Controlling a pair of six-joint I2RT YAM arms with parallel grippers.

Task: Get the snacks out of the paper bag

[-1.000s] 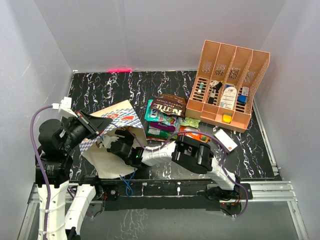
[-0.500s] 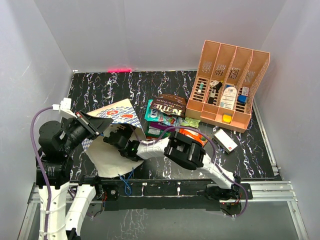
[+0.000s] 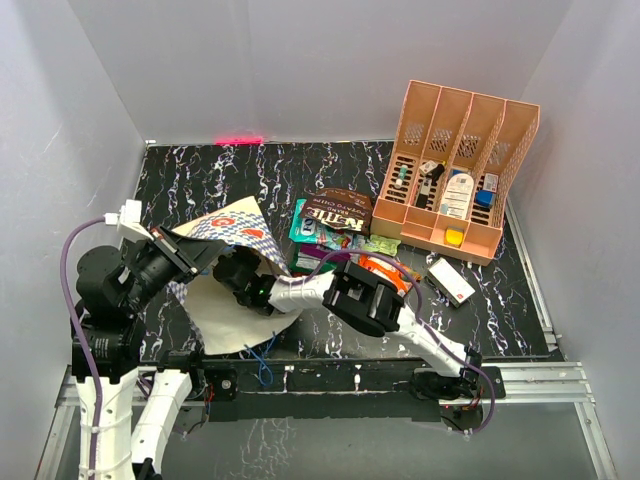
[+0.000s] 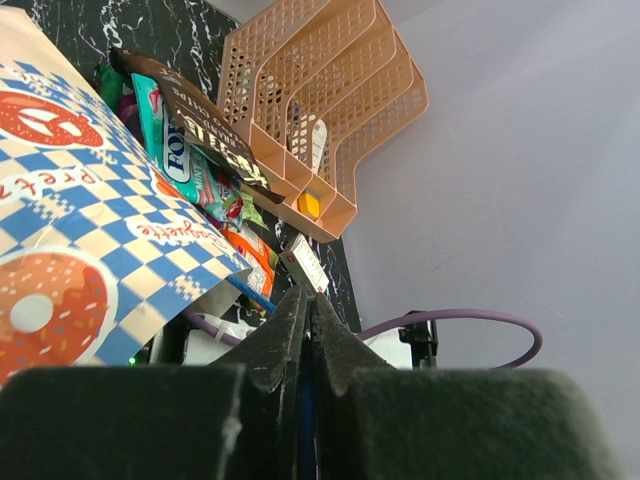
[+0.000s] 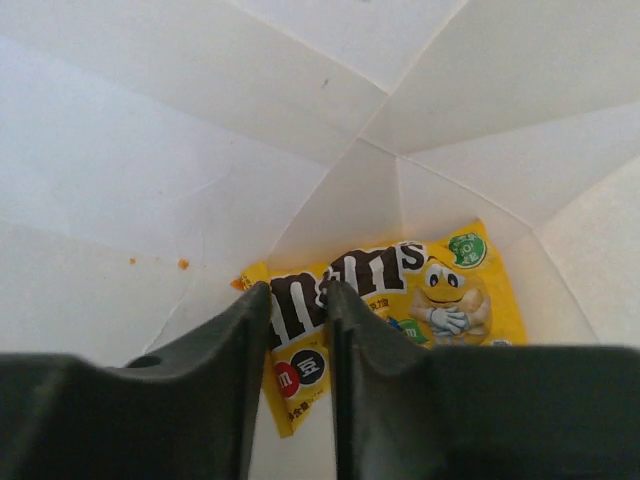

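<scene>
The paper bag [image 3: 222, 322] lies on its side at the near left of the table [image 3: 200, 175], with its mouth toward the front. Its cream lining is creased into flat folds and its outside is checked blue and white. From above, most of its inside is hidden. The right wrist view shows one glossy yellow packet [image 5: 440, 290] in the far corner, its lower part hidden behind the gripper's body. The right gripper [image 5: 300, 295] is deep in the bag, its fingers a narrow gap apart over the packet's left end; whether they pinch it cannot be told. The left gripper [image 3: 190, 255] is clamped on the bag's lifted upper rim. Just right of the bag, glossy snacks [image 3: 335, 235] lie heaped and overlapping, with a dark brown chip bag [image 3: 340, 208] on top, and the right arm [image 3: 370, 300] partly covers them. Beyond them stands a salmon slotted rack [image 3: 460, 150], its small contents hard to make out.
</scene>
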